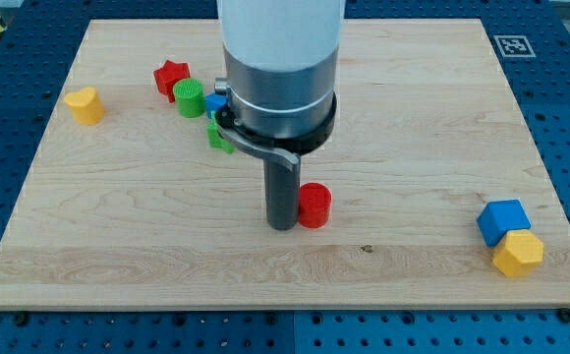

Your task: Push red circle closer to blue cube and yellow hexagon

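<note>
The red circle [314, 206] lies near the middle of the wooden board [413, 118]. My tip [282, 226] stands right against its left side, touching it. The blue cube [502, 220] sits at the view's lower right, with the yellow hexagon [518, 254] touching it just below. Both are far to the right of the red circle.
A red star [170, 77], a green circle [190, 97], a small blue block [215, 101] and a green block [219, 137] cluster at upper left, partly hidden by the arm's body [280, 69]. A yellow heart-like block [85, 105] lies at far left.
</note>
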Controlling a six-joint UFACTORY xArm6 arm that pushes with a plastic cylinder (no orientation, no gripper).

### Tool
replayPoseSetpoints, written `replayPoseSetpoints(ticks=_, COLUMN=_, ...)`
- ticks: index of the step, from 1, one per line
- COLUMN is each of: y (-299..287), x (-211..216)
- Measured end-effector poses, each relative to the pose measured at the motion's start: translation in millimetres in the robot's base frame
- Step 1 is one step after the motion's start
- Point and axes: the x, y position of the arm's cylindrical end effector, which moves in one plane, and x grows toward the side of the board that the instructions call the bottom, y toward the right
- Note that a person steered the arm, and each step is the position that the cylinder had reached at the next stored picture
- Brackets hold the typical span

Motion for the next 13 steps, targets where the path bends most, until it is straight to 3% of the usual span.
replayPoseSetpoints(ticks=5, y=84, x=-33)
replayPoseSetpoints(ticks=7, y=128, x=-19)
replayPoseSetpoints(ticks=11, y=136, x=-1)
replayPoseSetpoints(ticks=13, y=108, x=2)
